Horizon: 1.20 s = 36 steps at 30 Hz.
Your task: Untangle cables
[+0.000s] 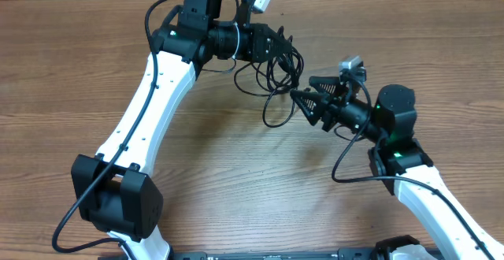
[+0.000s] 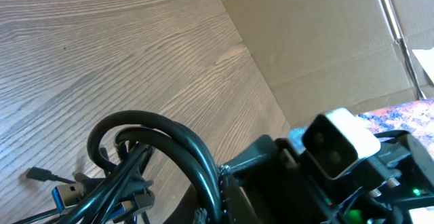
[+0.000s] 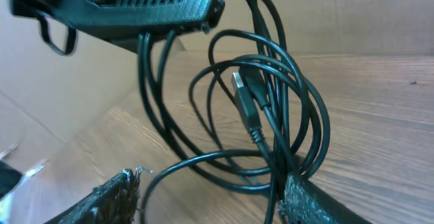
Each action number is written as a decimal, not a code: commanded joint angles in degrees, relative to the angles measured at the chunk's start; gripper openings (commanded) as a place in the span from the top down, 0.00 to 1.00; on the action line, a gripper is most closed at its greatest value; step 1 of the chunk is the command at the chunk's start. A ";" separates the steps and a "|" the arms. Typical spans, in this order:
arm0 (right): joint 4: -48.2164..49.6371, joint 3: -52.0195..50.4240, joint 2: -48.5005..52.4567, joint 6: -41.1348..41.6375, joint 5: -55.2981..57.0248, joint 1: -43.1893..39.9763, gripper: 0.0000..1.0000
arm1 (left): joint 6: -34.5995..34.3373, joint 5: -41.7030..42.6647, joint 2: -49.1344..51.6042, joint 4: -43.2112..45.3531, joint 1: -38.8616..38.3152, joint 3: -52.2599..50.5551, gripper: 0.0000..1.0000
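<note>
The cables [image 1: 277, 77] are thin black cords in a tangled bunch of loops that hangs in the air above the wooden table. My left gripper [image 1: 282, 44] is shut on the top of the bunch and holds it up; in the left wrist view [image 2: 218, 183] the cords [image 2: 159, 139] curl out of the jaws, with plug ends [image 2: 68, 193] below. My right gripper [image 1: 302, 89] is open just right of the bunch. In the right wrist view [image 3: 210, 200] its fingers straddle the lower loops [image 3: 271, 136], and one plug [image 3: 245, 105] dangles in the middle.
The wooden table [image 1: 236, 181] stretches to the front and left. A cardboard wall [image 2: 325, 41] stands behind the table, and it also shows in the right wrist view [image 3: 352, 13]. The right arm's own thick wire [image 1: 346, 154] loops beside its wrist.
</note>
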 commanded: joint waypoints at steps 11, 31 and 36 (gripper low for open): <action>6.19 0.94 6.21 -8.90 17.27 6.32 0.36 | -0.57 4.98 -2.10 0.22 0.46 0.44 0.96; 15.54 0.94 14.45 -5.57 22.29 8.31 0.62 | -12.96 13.53 -2.10 5.38 -0.26 0.44 0.96; 15.32 0.94 14.49 -5.27 22.29 8.28 0.83 | -16.00 14.32 -2.10 9.55 -1.60 0.44 0.95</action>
